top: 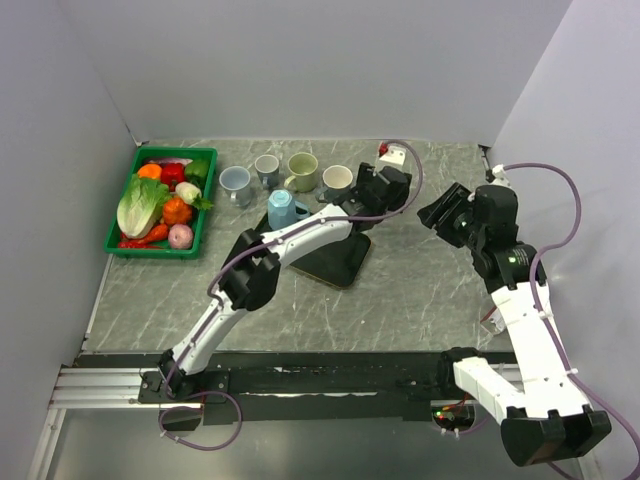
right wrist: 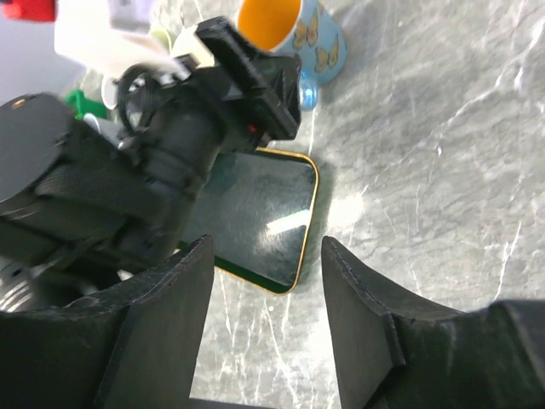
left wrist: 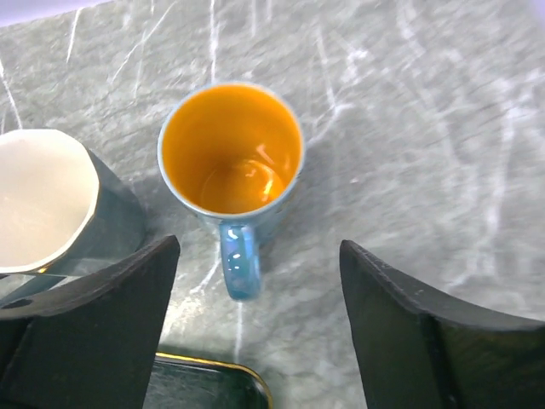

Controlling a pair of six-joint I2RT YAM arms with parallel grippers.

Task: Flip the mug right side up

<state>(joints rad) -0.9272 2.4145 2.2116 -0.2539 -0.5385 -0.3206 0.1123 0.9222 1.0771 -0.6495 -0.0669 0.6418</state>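
Observation:
A blue butterfly mug (left wrist: pixel 230 153) with an orange inside stands upright on the marble table, mouth up, its handle pointing toward my left gripper (left wrist: pixel 260 251). That gripper is open and empty, hovering just above and behind the mug, fingers either side of the handle without touching. In the top view the left gripper (top: pixel 385 187) hides this mug. The right wrist view shows the mug (right wrist: pixel 298 30) beyond the left wrist. My right gripper (top: pixel 445 212) is open and empty, held above the table to the right, its jaws (right wrist: pixel 268 247) framing a corner of the tray and some table.
A dark gold-edged tray (top: pixel 335 255) lies under the left arm. A dark mug with a white inside (left wrist: pixel 43 204) stands left of the butterfly mug. Several other mugs (top: pixel 300 172) line the back, a light blue one (top: pixel 283 210) in front. A green vegetable crate (top: pixel 160 200) stands far left.

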